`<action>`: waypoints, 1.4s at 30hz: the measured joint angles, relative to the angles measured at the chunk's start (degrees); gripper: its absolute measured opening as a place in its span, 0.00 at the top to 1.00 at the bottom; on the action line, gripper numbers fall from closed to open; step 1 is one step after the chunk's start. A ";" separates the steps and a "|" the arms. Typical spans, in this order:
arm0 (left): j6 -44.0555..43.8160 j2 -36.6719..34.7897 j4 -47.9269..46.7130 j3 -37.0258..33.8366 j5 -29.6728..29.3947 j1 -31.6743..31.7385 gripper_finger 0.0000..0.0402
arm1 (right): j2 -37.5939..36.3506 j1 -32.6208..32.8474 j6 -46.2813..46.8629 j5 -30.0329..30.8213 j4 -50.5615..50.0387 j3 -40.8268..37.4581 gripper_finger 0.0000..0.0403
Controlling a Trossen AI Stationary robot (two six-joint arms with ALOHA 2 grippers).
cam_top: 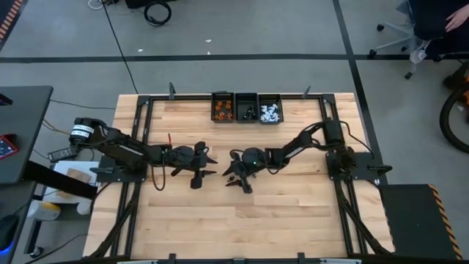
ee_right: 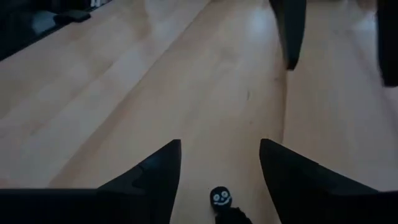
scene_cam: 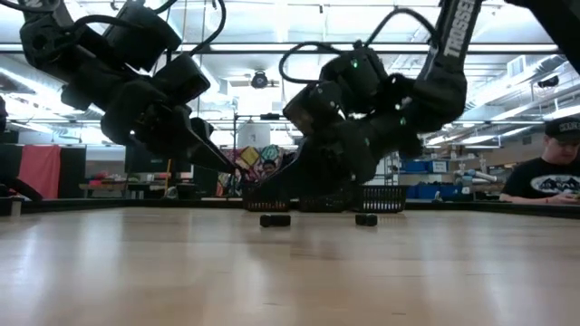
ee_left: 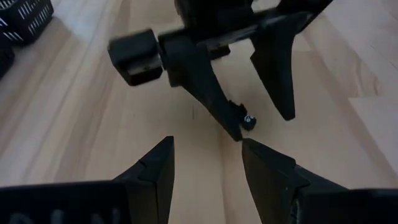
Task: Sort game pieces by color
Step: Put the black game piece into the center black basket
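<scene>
Seeing one black game piece [ee_right: 218, 198] on the table [cam_top: 293, 220], between my right gripper's [cam_top: 236, 176] spread fingers. My left gripper [cam_top: 207, 164] hangs just beside that piece, fingers also spread.

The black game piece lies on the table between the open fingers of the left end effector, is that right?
Not quite: it lies between the open fingers of the right end effector, as the right wrist view shows. The black game piece rests on the table.
</scene>
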 joint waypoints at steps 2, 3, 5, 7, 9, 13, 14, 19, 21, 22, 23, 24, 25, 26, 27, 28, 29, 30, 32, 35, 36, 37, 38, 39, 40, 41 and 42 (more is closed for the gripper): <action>0.52 0.00 -0.12 0.00 0.00 -0.19 0.59 | 2.00 0.02 -0.03 -0.42 2.60 0.00 0.47; 0.59 0.00 -0.14 0.00 0.02 -0.22 0.59 | 3.06 0.02 -0.10 -0.41 3.86 0.02 0.48; 0.70 0.00 -0.18 0.00 0.02 -0.22 0.59 | 5.16 0.02 -0.49 -0.43 5.92 -0.04 0.50; 0.99 0.00 -0.25 0.00 0.04 -0.22 0.59 | 6.71 -0.02 -0.60 -0.47 8.65 -0.01 0.53; 1.59 0.00 -0.24 0.00 0.07 -0.21 0.59 | 7.78 -0.08 -1.70 -0.45 10.00 0.02 0.56; 1.84 0.00 -0.25 0.00 0.13 -0.20 0.59 | 8.41 -0.04 -4.40 -0.13 10.30 -0.13 0.68; 1.84 0.00 -0.25 0.00 0.13 -0.20 0.59 | 8.45 -0.04 -4.57 -0.33 10.14 -0.13 0.72; 1.78 -0.01 -0.53 0.00 0.15 -0.25 0.59 | 8.51 -0.45 -4.64 -0.87 8.87 -0.13 0.89; 1.35 -0.02 -0.99 0.00 0.15 -0.28 0.59 | 8.38 -0.60 -4.41 -1.32 8.80 -0.15 0.90; 1.05 -0.02 -1.16 0.00 0.15 -0.28 0.59 | 8.03 -0.65 -4.09 -1.29 8.61 -0.15 0.90; 0.98 -0.02 -1.28 0.00 0.15 -0.28 0.59 | 7.64 -0.71 -3.85 -1.22 8.22 -0.15 0.90; 0.95 -0.02 -1.28 0.00 0.15 -0.28 0.59 | 6.92 -0.77 -3.74 -0.79 7.17 -0.15 0.90; 0.97 -0.02 -1.26 0.00 0.15 -0.28 0.59 | 5.74 -0.84 -3.85 0.00 5.10 -0.18 0.90; 0.96 -0.02 -1.15 0.00 0.15 -0.28 0.59 | 4.16 -0.94 -4.53 1.25 2.50 -0.26 0.89; 0.96 -0.02 -1.07 0.00 0.15 -0.28 0.59 | 2.12 -0.97 -5.66 3.19 -0.94 -0.43 0.88; 0.95 -0.02 -1.07 0.00 0.15 -0.28 0.59 | 0.08 -1.00 -7.36 6.35 -4.84 -0.44 0.88; 0.95 -0.02 -1.11 0.00 0.15 -0.28 0.59 | -2.07 -1.14 -9.12 9.73 -8.76 -0.47 0.87; 0.95 -0.02 -1.08 0.00 0.15 -0.28 0.59 | -4.21 -1.21 -10.72 12.75 -11.92 -0.52 0.87; 0.90 -0.02 -1.06 0.00 0.15 -0.28 0.59 | -8.23 -1.56 -13.45 17.90 -16.14 -0.51 0.88; 0.90 -0.02 -1.04 0.00 0.15 -0.28 0.59 | -13.29 -2.62 -15.98 22.25 -20.42 -0.44 0.88; 0.88 -0.02 -1.03 0.00 0.15 -0.28 0.59 | -14.71 -3.20 -16.44 23.71 -21.46 -0.44 0.88; 0.88 -0.02 -0.97 0.00 0.14 -0.28 0.59 | -16.00 -3.94 -16.77 25.68 -21.84 -0.44 0.88; 0.88 -0.02 -0.90 0.00 0.15 -0.28 0.59 | -17.27 -4.88 -17.09 28.03 -22.16 -0.44 0.88; 0.88 -0.02 -0.84 0.00 0.13 -0.28 0.59 | -18.18 -5.93 -17.13 30.42 -21.66 -0.42 0.88; 0.90 -0.02 -0.74 0.00 0.13 -0.28 0.59 | -18.97 -7.11 -17.11 32.20 -21.43 -0.35 0.88; 1.15 -0.02 -0.61 0.00 0.15 -0.15 0.59 | -19.37 -8.48 -16.76 33.38 -21.29 -0.35 0.88; 1.50 -0.02 -0.58 0.00 0.13 -0.01 0.59 | -19.40 -10.09 -15.80 33.96 -20.58 -0.35 0.88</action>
